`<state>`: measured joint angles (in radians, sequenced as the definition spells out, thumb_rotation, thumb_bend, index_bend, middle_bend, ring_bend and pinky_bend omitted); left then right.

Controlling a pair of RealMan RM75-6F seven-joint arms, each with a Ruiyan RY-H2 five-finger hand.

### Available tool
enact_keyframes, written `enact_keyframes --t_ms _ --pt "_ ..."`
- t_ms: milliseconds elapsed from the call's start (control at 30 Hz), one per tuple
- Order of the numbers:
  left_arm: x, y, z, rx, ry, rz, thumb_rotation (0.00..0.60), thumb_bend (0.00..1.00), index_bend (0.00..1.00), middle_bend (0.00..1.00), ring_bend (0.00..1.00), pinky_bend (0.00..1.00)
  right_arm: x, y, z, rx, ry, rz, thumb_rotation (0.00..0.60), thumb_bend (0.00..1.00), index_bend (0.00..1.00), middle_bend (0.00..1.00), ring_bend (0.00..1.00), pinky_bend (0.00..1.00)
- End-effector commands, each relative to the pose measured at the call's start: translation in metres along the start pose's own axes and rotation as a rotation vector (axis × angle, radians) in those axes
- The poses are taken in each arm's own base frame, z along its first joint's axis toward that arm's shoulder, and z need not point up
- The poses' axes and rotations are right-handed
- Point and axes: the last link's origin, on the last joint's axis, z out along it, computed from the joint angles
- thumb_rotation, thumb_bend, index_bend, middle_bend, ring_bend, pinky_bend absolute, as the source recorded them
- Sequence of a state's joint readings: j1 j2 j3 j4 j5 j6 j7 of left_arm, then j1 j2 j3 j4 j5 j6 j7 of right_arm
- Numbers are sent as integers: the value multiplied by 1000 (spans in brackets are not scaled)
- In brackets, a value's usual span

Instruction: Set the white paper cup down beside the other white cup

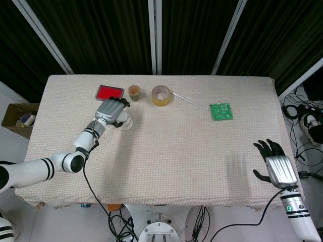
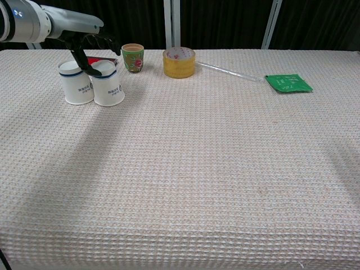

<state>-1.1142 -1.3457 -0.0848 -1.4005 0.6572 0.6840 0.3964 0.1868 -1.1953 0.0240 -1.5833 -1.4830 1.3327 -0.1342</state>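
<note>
Chest view: two upside-down white paper cups stand at the upper left of the frame, the carried white paper cup [image 2: 108, 88] just right of the other white cup [image 2: 73, 84], sides touching or nearly so, both on the table [image 2: 202, 169].
Step in hand: letting go, I'd judge; the cup looks set down flat on its rim.
How to do it well: spread the fingers evenly and lift straight up, so nothing drags the light cup or nudges its neighbour; watch the small green patterned cup [image 2: 133, 57] and the red tray [image 1: 110, 92] close behind.
Left robot hand [image 1: 112, 113]: fingers opened and lifted off behind the cup, only the thumb still at its near left side.
Left arm: reaches in from the lower left of the head view, wrist angled up toward the cups.
Right robot hand [image 1: 275, 165]: empty, fingers spread, palm down off the table's lower right corner.
</note>
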Motion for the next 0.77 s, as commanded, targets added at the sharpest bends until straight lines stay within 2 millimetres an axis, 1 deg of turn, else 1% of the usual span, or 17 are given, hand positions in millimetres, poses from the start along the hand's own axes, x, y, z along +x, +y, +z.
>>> enact_keyframes --t_ms 33,100,200,233,300,333,400,433,567,633,767 --pt "13 -6 -16 -9 59 -20 600 271 195 128 140 143 2 1 0 0 3 -1 600 139 165 139 20 133" --pt "21 -16 -33 0 117 -48 600 271 195 126 140 143 5 3 -1 -3 11 -4 600 138 165 139 20 133" --pt "28 -46 -67 47 219 -93 600 267 196 126 140 143 14 8 -2 -12 29 -18 600 139 165 139 20 133" --pt "27 -62 -83 79 261 -97 600 262 196 126 141 143 17 10 -3 -15 35 -23 600 139 165 139 20 133" --pt "22 -86 -106 141 324 -85 600 254 204 134 141 144 23 13 -5 -18 43 -29 600 141 165 140 20 134" --pt "16 -102 -123 187 363 -70 600 251 208 137 141 144 27 14 -6 -19 49 -33 600 141 166 140 20 133" --pt "3 -122 -148 254 409 -52 600 242 216 142 141 144 33 17 -8 -21 59 -26 600 141 167 141 20 134" --pt "-7 -132 -165 291 431 -44 600 239 217 143 141 143 37 18 -9 -23 64 -16 600 141 167 141 20 134" --pt "-43 -148 -216 344 451 -44 600 225 226 143 141 143 45 23 -11 -24 67 26 600 149 167 141 20 133" --pt "-62 -149 -239 356 443 -40 600 218 227 143 141 143 44 24 -10 -22 54 25 600 154 167 141 20 134" --pt "-93 -145 -273 376 434 -49 600 207 227 143 141 143 38 17 -10 5 28 29 600 155 167 140 20 134"
